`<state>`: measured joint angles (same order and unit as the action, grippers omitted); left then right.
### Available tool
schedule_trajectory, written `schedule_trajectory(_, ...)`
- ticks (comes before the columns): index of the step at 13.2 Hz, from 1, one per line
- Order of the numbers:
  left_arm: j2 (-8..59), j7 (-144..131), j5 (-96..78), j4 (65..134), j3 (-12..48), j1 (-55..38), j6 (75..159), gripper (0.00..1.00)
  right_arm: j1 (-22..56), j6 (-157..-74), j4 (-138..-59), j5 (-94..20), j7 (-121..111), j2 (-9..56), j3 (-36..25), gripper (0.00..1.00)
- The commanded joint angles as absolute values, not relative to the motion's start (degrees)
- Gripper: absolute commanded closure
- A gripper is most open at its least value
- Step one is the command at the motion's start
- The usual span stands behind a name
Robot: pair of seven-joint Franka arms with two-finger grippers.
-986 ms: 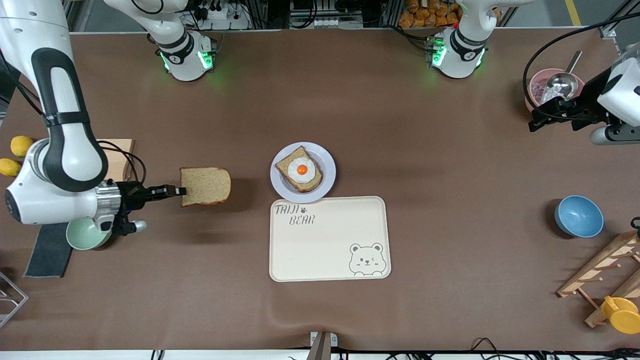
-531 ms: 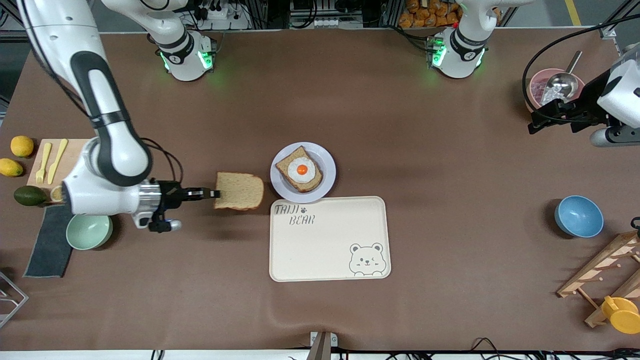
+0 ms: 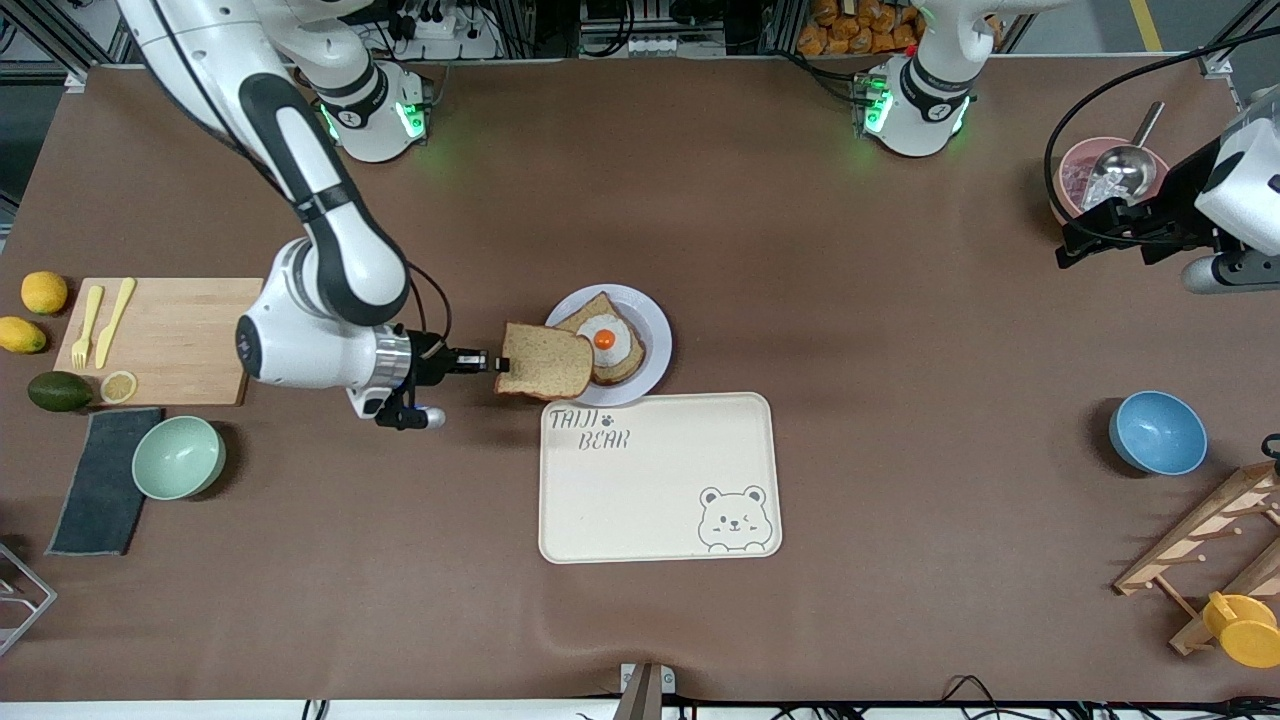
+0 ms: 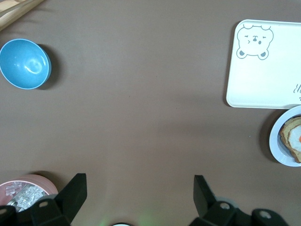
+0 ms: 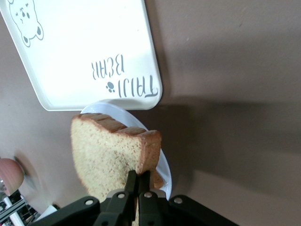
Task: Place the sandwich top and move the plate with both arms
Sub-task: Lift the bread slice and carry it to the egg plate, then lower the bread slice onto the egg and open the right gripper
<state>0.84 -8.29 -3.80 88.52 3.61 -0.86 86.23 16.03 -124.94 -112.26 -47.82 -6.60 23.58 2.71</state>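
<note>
Plate (image 3: 655,325) sits mid-tabletop, touching the tray's (image 3: 660,478) edge on the side away from the front camera. On the plate: a bread slice topped with a fried egg (image 3: 607,338). Tray itself carries nothing, only its bear print and lettering.

Pink bowl (image 3: 1075,170) at the left arm's end holds a metal scoop (image 3: 1120,168) and some pale bits. Blue bowl (image 3: 1157,432) nearer the camera at the same end, nothing in it. Green bowl (image 3: 179,457) at the right arm's end, also bare inside. Cutting board (image 3: 170,340) beside it bears a yellow fork and knife and a lemon slice.

Right arm reaches in low from its end of the tabletop, forearm roughly level, wrist pointing toward the plate. Right pincer (image 3: 497,362) is pressed together on the crust edge of the sandwich top (image 3: 545,362), holding it tilted in the air over the plate's rim, partly overlapping the egg slice in the front view. In the right wrist view the fingers (image 5: 133,181) pinch the slice (image 5: 110,153) at one corner.

Left arm waits at its own end, left pincer (image 4: 139,194) spread wide, holding nothing, up over bare tabletop beside the pink bowl.
</note>
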Motion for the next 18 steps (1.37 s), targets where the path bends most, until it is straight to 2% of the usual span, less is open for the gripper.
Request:
schedule_trajectory(1,0.00,-9.40,-4.39,88.33,3.96,-0.53,86.31,0.00,20.46,-130.75,-118.20,-51.06,-5.27,20.04,2.02,1.00)
schedule_trajectory(2,0.09,-9.49,-4.39,88.33,3.96,-0.53,86.31,0.00,22.22,-134.00,-119.52,-51.41,-5.01,19.78,2.02,1.00)
schedule_trajectory(10,-0.18,-9.49,-4.04,88.42,3.87,-0.35,84.99,0.00,28.82,-140.36,-122.96,-55.63,-2.64,19.78,2.02,1.00)
schedule_trajectory(18,-0.18,-9.41,-3.78,88.16,3.87,-0.44,84.64,0.00,31.03,-140.45,-122.96,-60.12,-2.72,20.04,2.02,1.00)
